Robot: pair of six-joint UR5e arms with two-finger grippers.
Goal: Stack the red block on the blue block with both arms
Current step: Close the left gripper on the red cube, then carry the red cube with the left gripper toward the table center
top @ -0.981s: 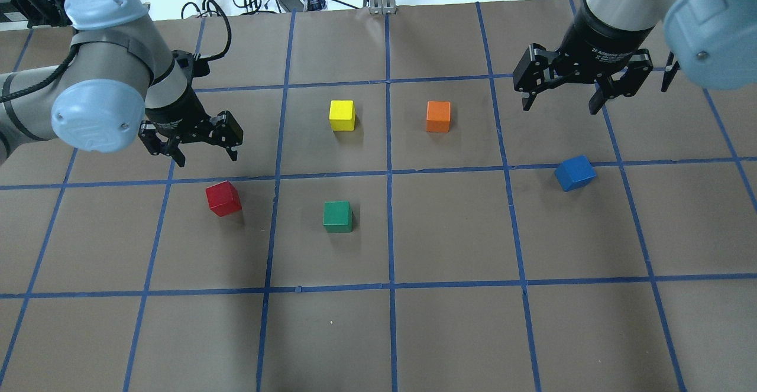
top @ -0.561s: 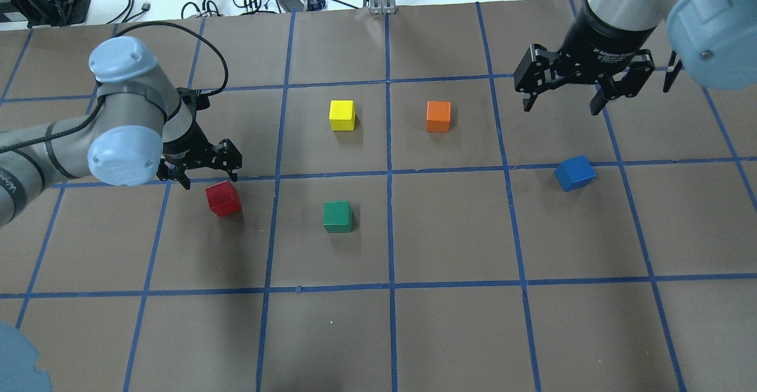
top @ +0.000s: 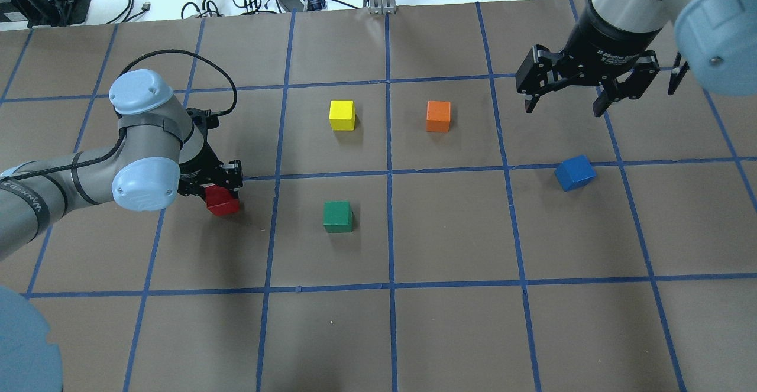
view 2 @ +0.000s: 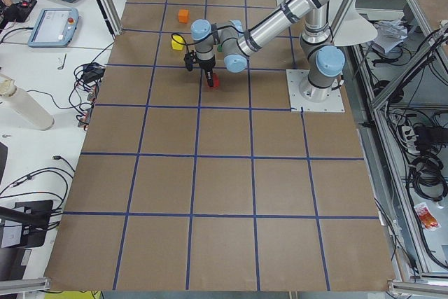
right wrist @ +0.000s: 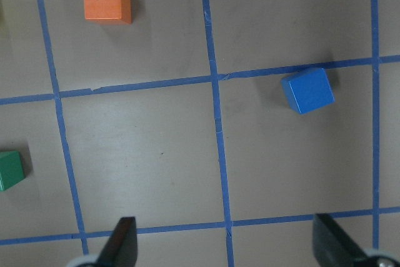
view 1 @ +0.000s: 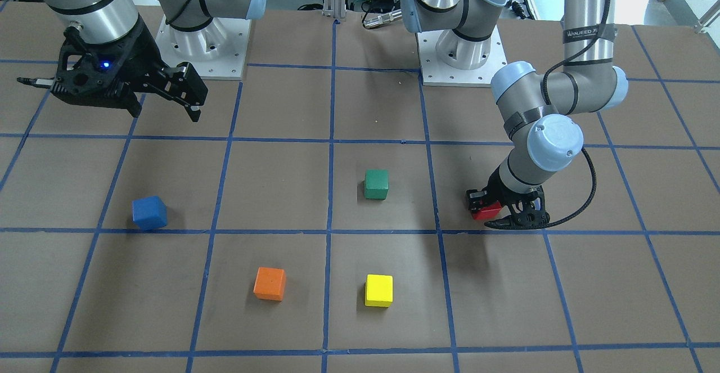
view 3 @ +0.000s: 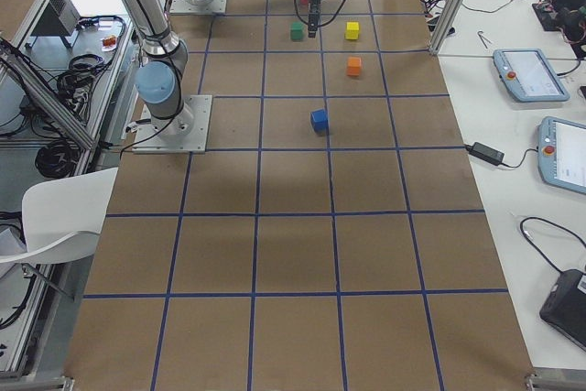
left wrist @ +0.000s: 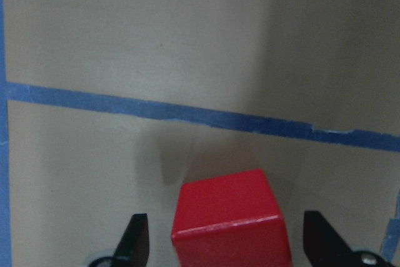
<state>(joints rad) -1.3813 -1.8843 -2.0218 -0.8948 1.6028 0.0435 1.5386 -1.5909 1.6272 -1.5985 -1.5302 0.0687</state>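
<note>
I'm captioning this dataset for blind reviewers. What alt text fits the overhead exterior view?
The left gripper sits low with open jaws either side of the red block on a brown, blue-gridded table. The right gripper hangs open beyond the blue block; a green block, a yellow block and an orange block lie apart between them.

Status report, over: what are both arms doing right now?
Left gripper open, jaws straddling red block, not lifted. Right gripper open, hovering apart from blue block. Green block lies roughly between them.
</note>
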